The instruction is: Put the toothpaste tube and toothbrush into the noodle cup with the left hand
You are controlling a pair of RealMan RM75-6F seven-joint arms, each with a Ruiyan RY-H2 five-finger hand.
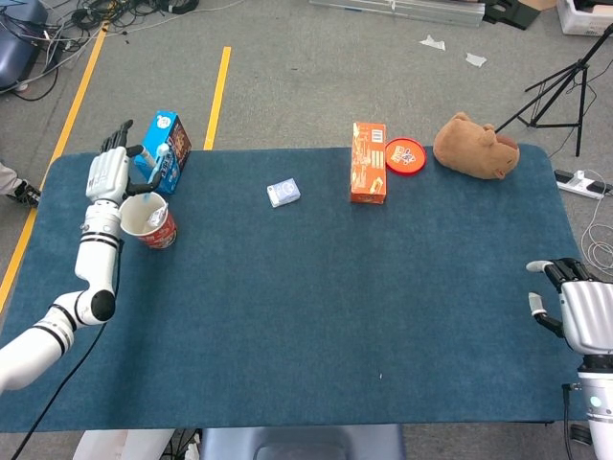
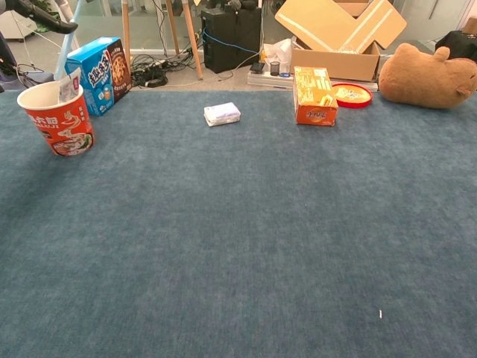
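The left hand (image 1: 108,172) is up at the far left corner of the surface (image 1: 316,316), hovering right above the red noodle cup (image 1: 148,219), and it pinches the pale blue toothbrush (image 1: 159,165) between thumb and finger with the other fingers fanned out above. In the chest view only dark fingertips (image 2: 46,19) poke in at the top left, and the toothbrush (image 2: 67,46) hangs down from them at a slight tilt, its lower end dropping behind the rim of the noodle cup (image 2: 57,118); whether it touches anything inside I cannot tell. A white, printed end shows above that rim, most likely the toothpaste tube (image 2: 69,83), already standing in the cup. Just behind the cup, a blue box (image 2: 99,73) stands upright near the far edge. Moving out along the far side: a small white packet (image 1: 283,193) lies flat by itself, then an orange box (image 1: 369,162) lies flat, with a red round lid (image 1: 405,155) just beside it and a brown plush toy (image 1: 476,146) slumped beyond that. Way over at the near right corner, well apart from everything, the right hand (image 1: 573,307) hovers above the edge of the surface, holding nothing, its fingers loosely apart.
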